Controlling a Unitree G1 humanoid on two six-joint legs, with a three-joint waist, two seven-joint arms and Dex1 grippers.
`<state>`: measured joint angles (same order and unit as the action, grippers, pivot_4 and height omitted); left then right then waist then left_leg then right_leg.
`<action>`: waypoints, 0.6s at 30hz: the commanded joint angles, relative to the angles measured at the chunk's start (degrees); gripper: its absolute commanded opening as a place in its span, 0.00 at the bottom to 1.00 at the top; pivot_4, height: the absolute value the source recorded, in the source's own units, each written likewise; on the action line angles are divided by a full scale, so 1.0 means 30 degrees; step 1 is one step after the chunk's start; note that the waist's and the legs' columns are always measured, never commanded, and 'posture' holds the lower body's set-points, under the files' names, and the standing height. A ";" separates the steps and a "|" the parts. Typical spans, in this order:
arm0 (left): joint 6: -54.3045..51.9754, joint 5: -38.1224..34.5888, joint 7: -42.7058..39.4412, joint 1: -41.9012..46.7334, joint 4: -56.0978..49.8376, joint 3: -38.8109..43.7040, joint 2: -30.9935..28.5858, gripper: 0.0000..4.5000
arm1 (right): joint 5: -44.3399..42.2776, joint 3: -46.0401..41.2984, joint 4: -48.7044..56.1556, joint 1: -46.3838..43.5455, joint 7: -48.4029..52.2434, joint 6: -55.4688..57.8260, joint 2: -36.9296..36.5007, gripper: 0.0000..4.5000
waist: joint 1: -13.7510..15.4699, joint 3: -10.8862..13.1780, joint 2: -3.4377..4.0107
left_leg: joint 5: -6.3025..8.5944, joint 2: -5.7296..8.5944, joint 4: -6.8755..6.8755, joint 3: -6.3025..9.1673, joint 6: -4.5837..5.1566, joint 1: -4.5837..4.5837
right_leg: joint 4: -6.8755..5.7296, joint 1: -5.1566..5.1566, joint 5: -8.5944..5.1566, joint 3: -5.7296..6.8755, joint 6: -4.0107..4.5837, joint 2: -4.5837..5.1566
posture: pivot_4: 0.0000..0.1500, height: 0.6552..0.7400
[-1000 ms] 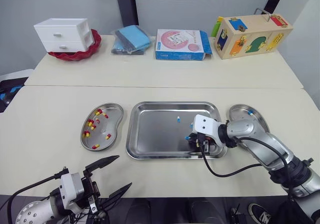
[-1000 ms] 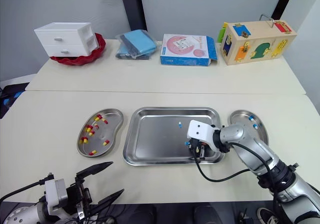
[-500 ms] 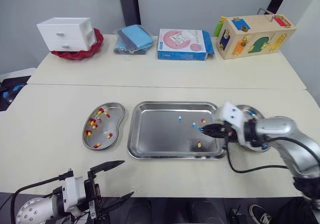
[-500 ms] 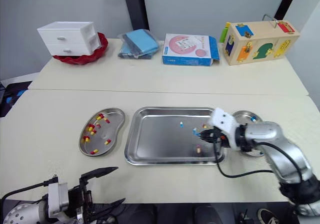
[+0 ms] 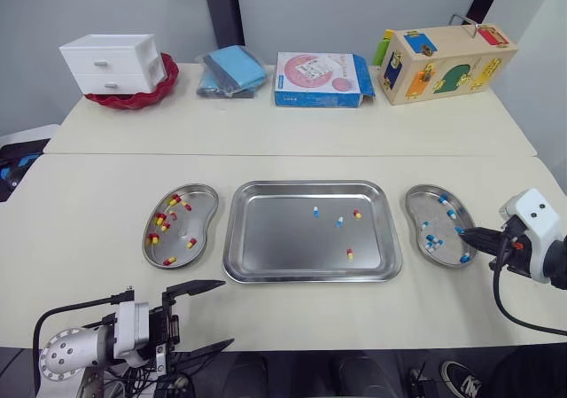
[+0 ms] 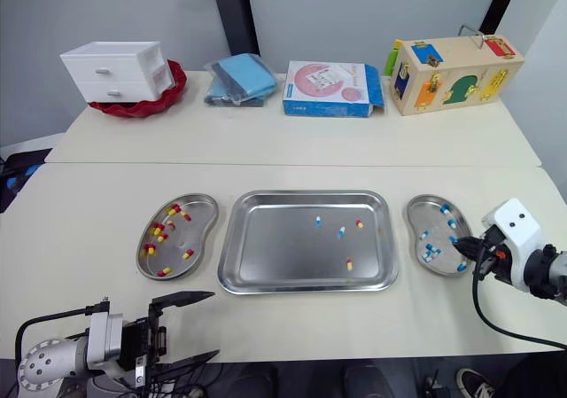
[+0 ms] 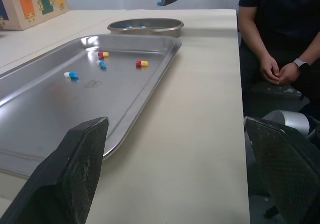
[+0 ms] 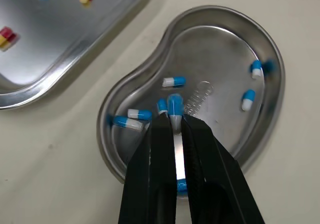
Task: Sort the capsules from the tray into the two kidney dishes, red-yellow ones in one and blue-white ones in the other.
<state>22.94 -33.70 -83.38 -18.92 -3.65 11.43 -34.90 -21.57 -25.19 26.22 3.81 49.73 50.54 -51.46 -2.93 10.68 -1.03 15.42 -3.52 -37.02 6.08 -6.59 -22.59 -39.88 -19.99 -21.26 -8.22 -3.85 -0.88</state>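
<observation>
The right claw (image 8: 175,124) pinches a blue-white capsule (image 8: 174,105) just above the right kidney dish (image 5: 415,205), at 3 o'clock from the tray (image 5: 266,238), where four capsules (image 5: 339,222) lie. Red-yellow ones (image 5: 160,218) sit in the left kidney dish (image 5: 205,205), at 9 o'clock. The left claw (image 5: 205,318) gapes wide by the table (image 5: 89,194) edge.

One tray (image 5: 266,238), two kidney dishes (image 5: 202,205) — in the tray, two blue-white capsules (image 5: 315,211) and two red-yellow capsules (image 5: 350,254)
</observation>
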 commanded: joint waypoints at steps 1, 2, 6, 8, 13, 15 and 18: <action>0.0090 -0.0204 -0.0422 -0.0121 -0.0172 -0.0198 -0.0081 1.00 | -0.0073 -0.0037 0.0165 -0.0141 -0.0607 -0.0278 0.0016 0.00 | 0.0002 0.0000 0.0000 | 0.0000 0.0001 -0.0002 -0.0001 0.0000 -0.0002 | 0.0000 0.0000 0.0000 -0.0002 0.0000 0.0001 | 1.00 1.00; 0.0047 -0.0210 -0.0361 -0.0143 -0.0213 -0.0185 -0.0082 1.00 | 0.0052 0.0111 0.0018 -0.0197 -0.0800 -0.0334 0.0020 0.00 | 0.0003 0.0000 0.0000 | 0.0000 0.0002 -0.0006 -0.0002 0.0000 -0.0004 | 0.0001 0.0002 0.0000 -0.0003 0.0000 0.0002 | 1.00 1.00; -0.0025 -0.0219 -0.0226 -0.0313 -0.0339 -0.0074 -0.0115 1.00 | 0.0169 0.0375 -0.0659 -0.0313 -0.1195 -0.0603 -0.0082 0.00 | 0.0004 0.0000 0.0000 | 0.0000 0.0002 -0.0006 -0.0001 0.0000 -0.0003 | 0.0002 0.0003 0.0000 -0.0001 0.0000 0.0003 | 1.00 1.00; -0.0039 -0.0220 -0.0150 -0.0439 -0.0401 -0.0006 -0.0129 1.00 | 0.0097 0.0427 -0.0805 -0.0240 -0.1202 -0.0732 -0.0181 0.08 | 0.0004 0.0000 0.0000 | 0.0000 0.0003 -0.0004 -0.0001 0.0000 -0.0004 | 0.0004 0.0002 0.0000 -0.0003 -0.0001 0.0003 | 1.00 1.00; -0.0065 -0.0197 0.0044 -0.0650 -0.0536 0.0024 -0.0079 1.00 | -0.0087 0.0418 -0.0979 -0.0187 -0.1104 -0.0959 -0.0357 0.37 | 0.0006 0.0000 0.0000 | 0.0000 0.0002 -0.0006 -0.0001 0.0000 -0.0002 | 0.0001 0.0003 0.0000 -0.0002 0.0000 0.0003 | 1.00 1.00; -0.0060 -0.0168 0.0140 -0.0708 -0.0583 0.0001 -0.0029 1.00 | -0.0129 0.0300 -0.1151 -0.0203 -0.0998 -0.1052 -0.0475 0.49 | 0.0006 0.0000 0.0001 | 0.0000 0.0002 -0.0006 0.0000 0.0000 -0.0002 | 0.0001 0.0003 0.0000 -0.0002 0.0000 0.0003 | 1.00 1.00; -0.0105 -0.0127 0.0384 -0.0801 -0.0660 -0.0010 0.0063 1.00 | -0.0128 0.0076 -0.1406 -0.0069 -0.0846 -0.1308 -0.0663 0.68 | 0.0009 0.0000 0.0001 | 0.0000 0.0002 -0.0007 -0.0001 0.0000 -0.0001 | 0.0001 0.0004 0.0000 -0.0002 -0.0001 0.0003 | 1.00 1.00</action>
<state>22.66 -33.78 -82.63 -20.81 -3.94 11.42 -34.80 -21.56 -23.00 21.69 3.45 46.66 47.73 -52.44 -2.90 10.68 -1.03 15.42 -3.51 -37.04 6.08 -6.59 -22.60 -39.87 -19.98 -21.26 -8.22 -3.85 -0.87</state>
